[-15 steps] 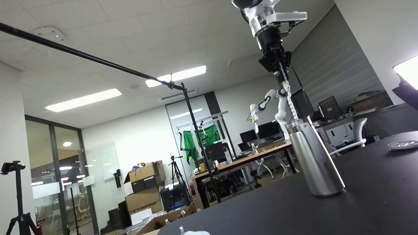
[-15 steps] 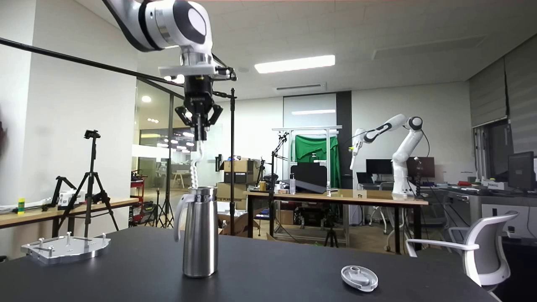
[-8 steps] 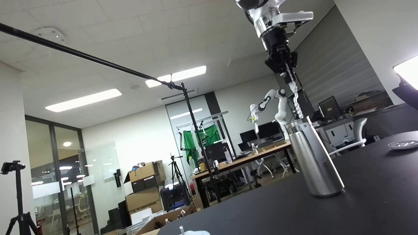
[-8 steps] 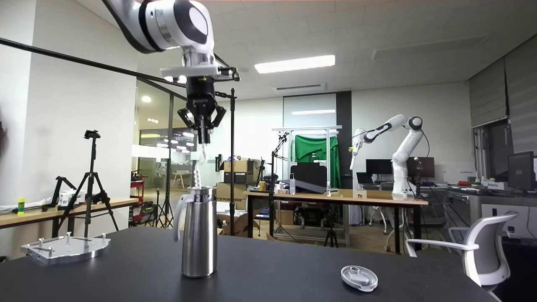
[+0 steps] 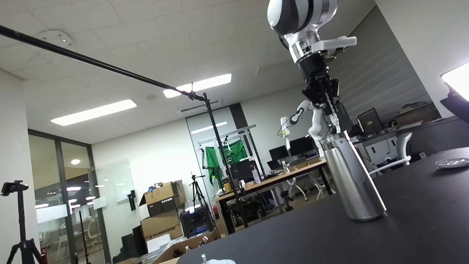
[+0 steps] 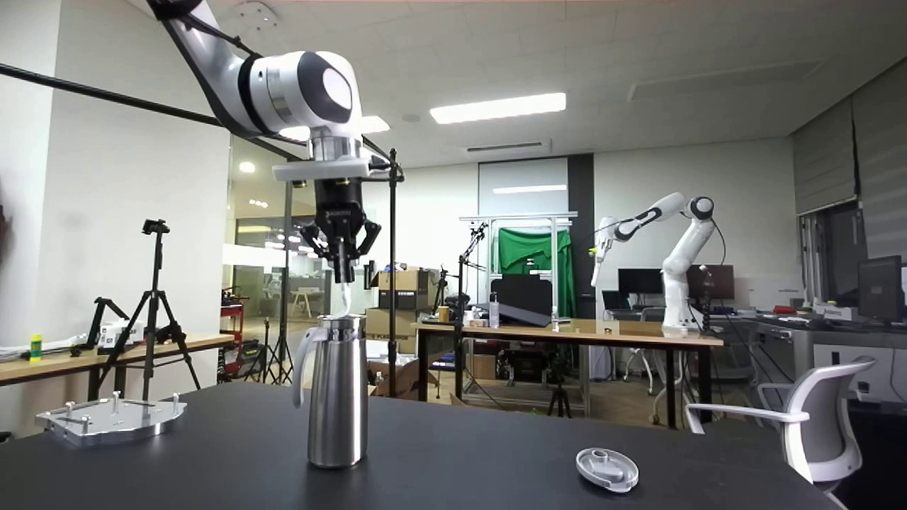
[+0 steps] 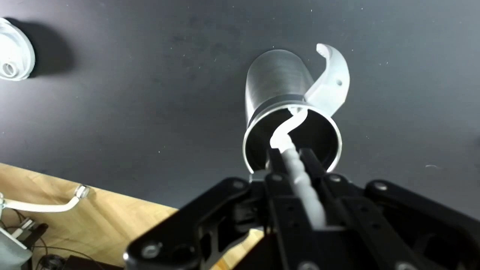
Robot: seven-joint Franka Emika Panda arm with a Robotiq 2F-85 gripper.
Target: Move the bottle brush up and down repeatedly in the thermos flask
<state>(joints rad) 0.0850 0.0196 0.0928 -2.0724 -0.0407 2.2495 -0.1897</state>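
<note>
I note, left on the black table (image 6: 468, 467), a pegged metal plate (image 6: 127, 425). Next stands the thermos flask (image 6: 339, 404), upright; above, the gripper (image 6: 344, 273) has its jaws pinched on the bottle brush (image 6: 346, 297), whose lower part is inside the flask. Farther right lies a grey lid (image 6: 607, 470).

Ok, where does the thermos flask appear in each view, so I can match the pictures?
In an exterior view: thermos flask is right of centre, slanting in that picture.
In an exterior view: thermos flask is left of centre, lower half, upright.
Wrist view: thermos flask is right of centre, seen from above.
Shared landmark: round lid, visible in all three views.
</note>
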